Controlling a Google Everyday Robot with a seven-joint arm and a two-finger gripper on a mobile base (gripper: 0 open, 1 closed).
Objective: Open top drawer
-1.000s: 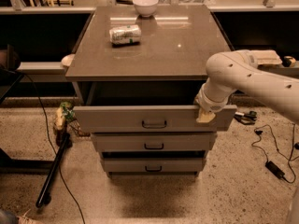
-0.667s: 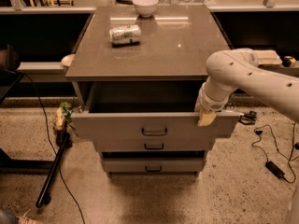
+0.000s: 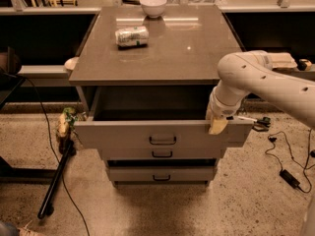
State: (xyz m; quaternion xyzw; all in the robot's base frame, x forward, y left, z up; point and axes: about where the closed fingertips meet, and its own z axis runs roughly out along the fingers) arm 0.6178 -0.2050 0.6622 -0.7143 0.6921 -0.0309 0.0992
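This looks like a robotics test lab: a white robot arm [image 3: 266, 80] has its claw [image 3: 218, 126] at the upper right edge of the top drawer [image 3: 128, 134], under the cabinet's grey worktop [image 3: 162, 53]. Loose cables [image 3: 273, 146] (one with a power brick [image 3: 291, 179]) trail across the bare speckled floor [image 3: 246, 200].

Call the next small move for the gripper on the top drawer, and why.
Probably open the fingers and let go of the drawer. The gripper sits at the top edge of the top drawer near its right end, not on the black handle. The drawer shows its inside, though part of the box lies under the tabletop.
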